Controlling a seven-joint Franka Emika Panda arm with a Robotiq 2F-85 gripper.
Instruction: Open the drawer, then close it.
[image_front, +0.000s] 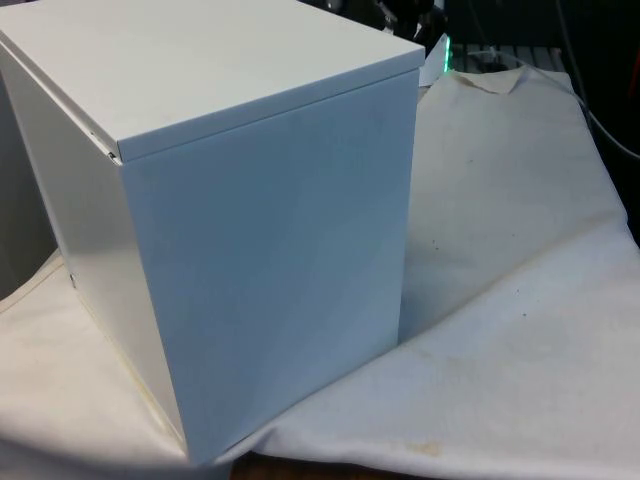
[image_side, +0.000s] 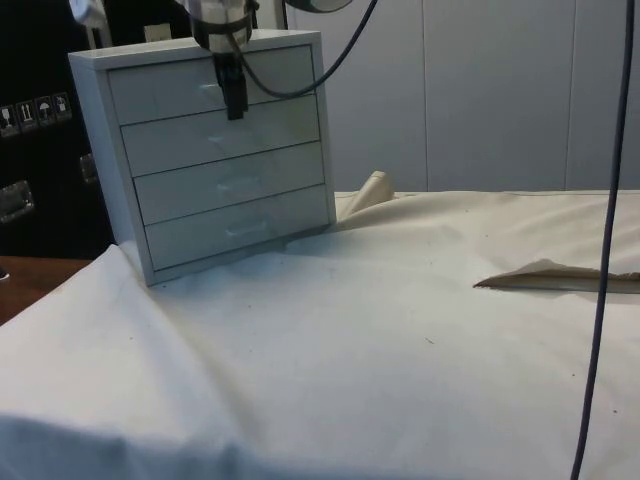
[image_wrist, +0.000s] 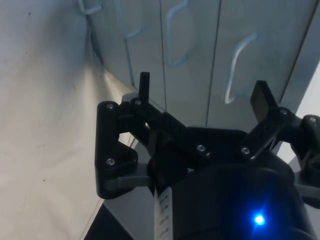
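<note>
The white metal chest of four shut drawers (image_side: 215, 150) has curved handles. The black hand (image_wrist: 202, 92) hangs spread wide before the top drawer (image_side: 212, 88).

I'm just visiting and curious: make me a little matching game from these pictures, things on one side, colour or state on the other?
Things:
1. chest of drawers
2. gripper
3. cloth
4. top drawer

Descriptions:
A. black, fingers apart
B. rumpled, spread over the table
C. shut, level with the gripper
D. white, four drawers

Pairs: 1-D, 2-A, 3-B, 4-C

Smooth, matt white chest of drawers (image_front: 260, 230) on a creased, speckled cloth (image_side: 380, 340).
</note>
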